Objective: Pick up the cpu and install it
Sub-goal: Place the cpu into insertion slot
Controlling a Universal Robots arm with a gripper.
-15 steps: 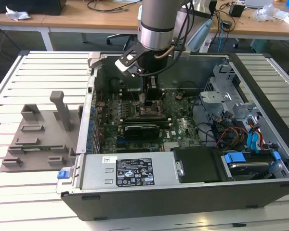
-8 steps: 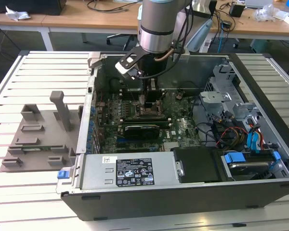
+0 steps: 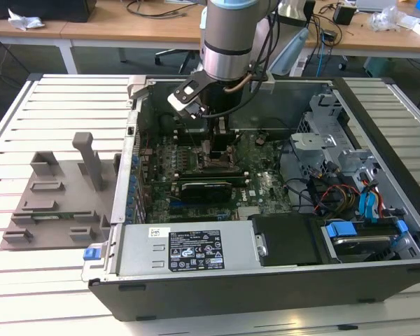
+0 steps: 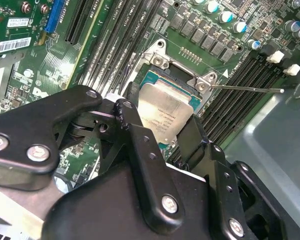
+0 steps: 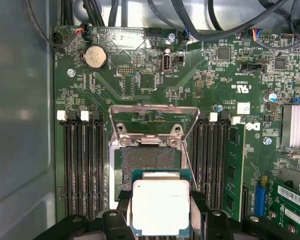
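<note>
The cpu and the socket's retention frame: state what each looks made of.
The cpu: top looks like metal, matte silvery-grey with soft glare; rim seemingly green circuit board. The retention frame: probably bare steel, shiny, catching bright reflections.

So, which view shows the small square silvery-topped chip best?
The first wrist view: the small square silvery-topped chip faces the camera, top nearly whole. The second wrist view shows it slanted, partly behind the black pincer. In the exterior view the arm covers it.

The black pincer (image 4: pixel 162 119) grips the cpu (image 4: pixel 166 111) by two opposite edges, just over the open socket (image 4: pixel 162 60) of the green motherboard (image 4: pixel 35 60); a thin metal lever (image 4: pixel 245 90) sticks out beside it.
</note>
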